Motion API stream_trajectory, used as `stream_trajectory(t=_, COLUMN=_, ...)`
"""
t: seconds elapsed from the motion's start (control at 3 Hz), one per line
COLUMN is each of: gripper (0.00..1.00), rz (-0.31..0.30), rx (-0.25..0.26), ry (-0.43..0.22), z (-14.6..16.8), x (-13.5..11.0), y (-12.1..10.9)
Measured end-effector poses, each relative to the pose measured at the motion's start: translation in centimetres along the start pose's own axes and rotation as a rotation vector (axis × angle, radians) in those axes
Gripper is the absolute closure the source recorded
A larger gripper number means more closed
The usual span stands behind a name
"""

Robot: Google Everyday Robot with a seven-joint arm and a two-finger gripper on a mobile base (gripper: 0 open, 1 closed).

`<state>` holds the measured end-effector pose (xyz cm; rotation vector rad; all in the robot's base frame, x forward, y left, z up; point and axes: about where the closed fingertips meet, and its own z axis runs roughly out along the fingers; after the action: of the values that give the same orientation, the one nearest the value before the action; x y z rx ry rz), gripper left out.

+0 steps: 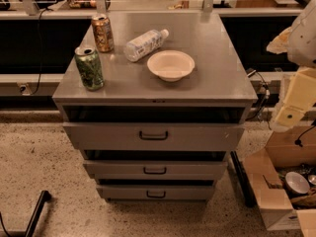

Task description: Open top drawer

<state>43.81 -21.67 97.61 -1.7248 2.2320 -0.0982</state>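
Top drawer (207, 137) sits centre frame, just under the tabletop (217, 83), w/ its bar handle (153, 135) mid-front. Your hand (290, 110) is at the right edge, mid-height, well apart from that handle; can't tell if it's released or clenched. Risks, imo: the handle's small, so an off approach slips or catches the middle drawer (197, 170). A jerky pull could tip the green can (89, 67) or roll the lying water bottle (144, 44).

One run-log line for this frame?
stage: pre-grasp | pincer: right of cabinet, apart from handle | top drawer: handle not yet gripped
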Motion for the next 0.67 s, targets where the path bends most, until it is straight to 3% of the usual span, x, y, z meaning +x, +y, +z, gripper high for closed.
stream_trajectory(t=0.33, gripper=0.0, rz=0.0, rx=0.0, ry=0.0, z=0.0, x=0.0, y=0.0)
stream_trajectory(t=0.67, gripper=0.0, rz=-0.007, rx=-0.029, ry=-0.008, z=2.0, x=-0.5, y=0.2)
